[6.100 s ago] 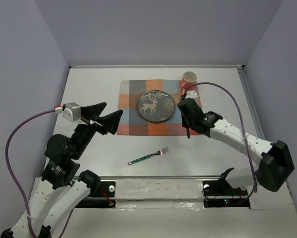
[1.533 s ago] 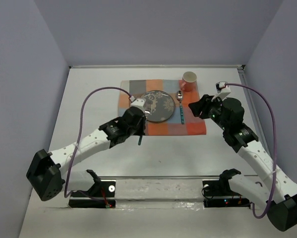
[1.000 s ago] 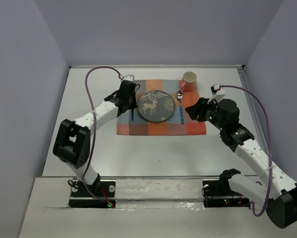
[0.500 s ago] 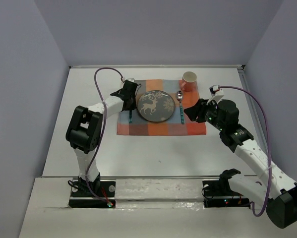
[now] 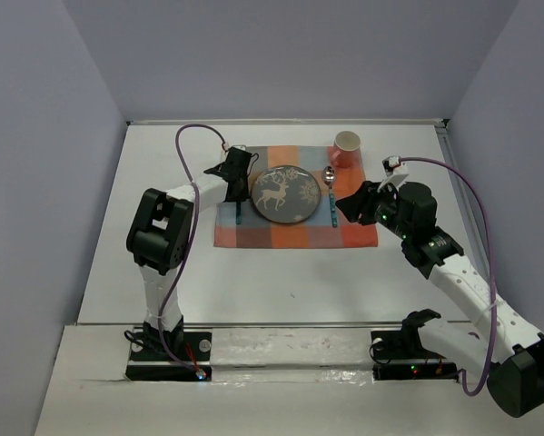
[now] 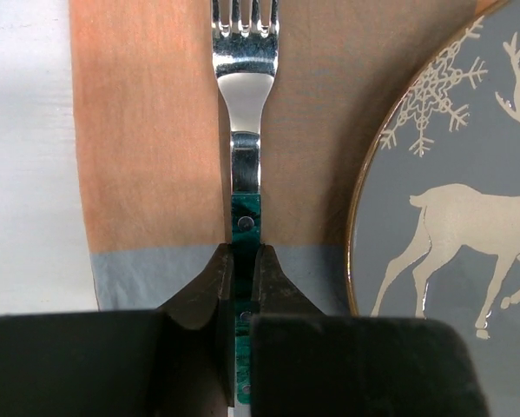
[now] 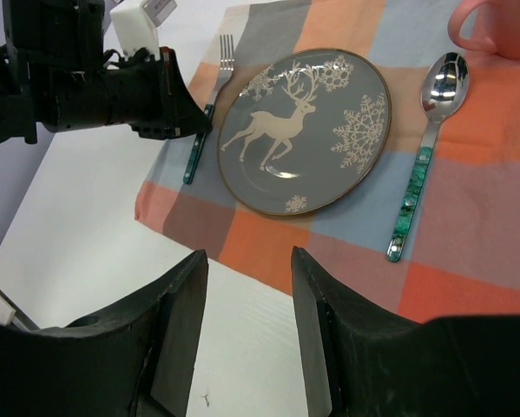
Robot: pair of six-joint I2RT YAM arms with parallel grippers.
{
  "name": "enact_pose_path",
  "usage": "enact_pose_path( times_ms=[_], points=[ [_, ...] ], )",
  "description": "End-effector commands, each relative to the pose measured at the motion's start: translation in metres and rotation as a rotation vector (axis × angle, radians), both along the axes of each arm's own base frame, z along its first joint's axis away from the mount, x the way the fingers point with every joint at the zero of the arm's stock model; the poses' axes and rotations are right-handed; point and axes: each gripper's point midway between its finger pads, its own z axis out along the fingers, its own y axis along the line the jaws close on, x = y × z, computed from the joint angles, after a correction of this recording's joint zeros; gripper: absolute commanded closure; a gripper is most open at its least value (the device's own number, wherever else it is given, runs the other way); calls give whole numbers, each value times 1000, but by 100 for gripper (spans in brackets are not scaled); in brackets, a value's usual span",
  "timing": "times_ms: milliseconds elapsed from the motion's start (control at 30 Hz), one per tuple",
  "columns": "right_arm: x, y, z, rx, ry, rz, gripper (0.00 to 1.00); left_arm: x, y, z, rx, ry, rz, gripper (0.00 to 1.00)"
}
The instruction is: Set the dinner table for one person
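On the white dinner table [image 5: 153, 263] lies a checked mat [image 5: 294, 232] with a grey deer plate [image 5: 287, 193] at its centre. A green-handled fork [image 5: 239, 213] lies flat on the mat, left of the plate, tines pointing to the far side. My left gripper [image 6: 245, 257] is shut on the fork [image 6: 245, 104], its fingers pressed to both sides of the green handle. A matching spoon [image 5: 330, 196] lies right of the plate. My right gripper [image 7: 246, 321] hangs open and empty over the mat's near right corner.
A pink cup [image 5: 346, 147] stands at the mat's far right corner, just beyond the spoon's bowl. The left arm reaches across the table's left half to the mat. Purple cables loop above both arms. Grey walls close in three sides.
The left gripper has brought the fork from near the front of the table to the mat and set it down left of the plate. The right arm has barely moved over the last second.
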Motion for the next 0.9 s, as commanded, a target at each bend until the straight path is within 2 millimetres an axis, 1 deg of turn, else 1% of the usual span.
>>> enact_pose_path(
  times_ms=[0, 33, 67, 167, 200, 233, 267, 333, 367, 467, 500, 567, 600, 633, 667, 700, 733, 767, 800, 833, 867],
  points=[
    [3, 1, 9, 14, -51, 1, 51, 11, 1, 10, -13, -49, 30, 71],
    [4, 1, 9, 13, -49, 1, 51, 10, 1, 11, -16, -50, 31, 64],
    [4, 0, 8, 12, -48, -2, 51, 10, 0, 16, -29, -57, 31, 51],
    [5, -1, 9, 7, -53, -7, 51, 9, 0, 27, -44, -79, 35, 35],
    [5, -1, 9, 9, -53, -8, 51, 9, -1, 37, -56, -101, 35, 31],
    [5, -2, 9, 5, -57, -15, 51, 9, -1, 42, -59, -108, 35, 23],
    [6, -4, 9, 3, -60, -24, 51, 8, -2, 52, -76, -126, 31, 19],
    [5, -5, 10, 1, -64, -31, 51, 7, -4, 65, -98, -147, 24, 16],
    [4, -7, 13, 5, -74, -37, 51, 6, -6, 83, -124, -179, 20, 14],
    [4, -14, 17, 5, -95, -76, 51, 2, -11, 122, -169, -261, 5, 12],
    [5, -19, 19, 5, -102, -102, 51, -3, -12, 155, -205, -331, -7, 11],
    [3, -22, 23, 7, -120, -117, 51, -10, -20, 198, -257, -433, -39, 11],
    [-1, -24, 32, 14, -152, -115, 52, -24, -17, 234, -292, -521, -57, 2],
    [-4, -25, 40, 23, -175, -115, 52, -33, -18, 254, -315, -575, -74, 1],
    [-8, -27, 46, 31, -193, -116, 52, -40, -17, 269, -339, -642, -79, 1],
    [-16, -30, 64, 57, -243, -117, 52, -59, -6, 309, -373, -750, -75, 1],
    [-22, -31, 73, 74, -266, -111, 52, -69, 0, 331, -400, -825, -72, 1],
    [-27, -33, 83, 87, -295, -112, 52, -78, 7, 344, -408, -869, -65, 1],
    [-32, -35, 93, 104, -322, -114, 51, -99, 21, 365, -427, -941, -54, 1],
    [-41, -41, 111, 132, -370, -129, 50, -108, 28, 377, -424, -988, -52, 1],
    [-46, -43, 119, 145, -393, -131, 50, -116, 35, 379, -423, -1008, -41, 1]
  ],
)
